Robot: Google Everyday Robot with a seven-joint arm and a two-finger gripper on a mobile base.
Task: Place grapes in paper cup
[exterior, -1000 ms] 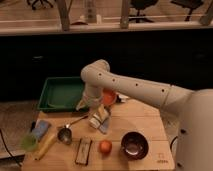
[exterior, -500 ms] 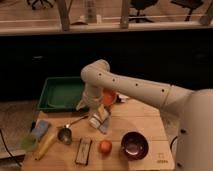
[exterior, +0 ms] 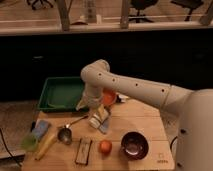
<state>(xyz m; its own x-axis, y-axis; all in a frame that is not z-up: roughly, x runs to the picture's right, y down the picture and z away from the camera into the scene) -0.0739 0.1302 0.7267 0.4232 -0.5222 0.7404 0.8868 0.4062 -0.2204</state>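
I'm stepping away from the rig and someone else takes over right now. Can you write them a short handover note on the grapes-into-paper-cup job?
Pincer: open, holding nothing, hanging well above the wooden table, just right of the green tray.

Grapes: I cannot make them out in this view; they may be hidden behind the arm, so check before moving.
Paper cup: not clearly identifiable either. An orange object sits behind the arm, partly covered.

Also on the table: metal ladle cup, orange fruit, dark bowl, pale green cup.

Done: nothing visible yet.
Left: find and grasp the grapes, then drop them in the paper cup.
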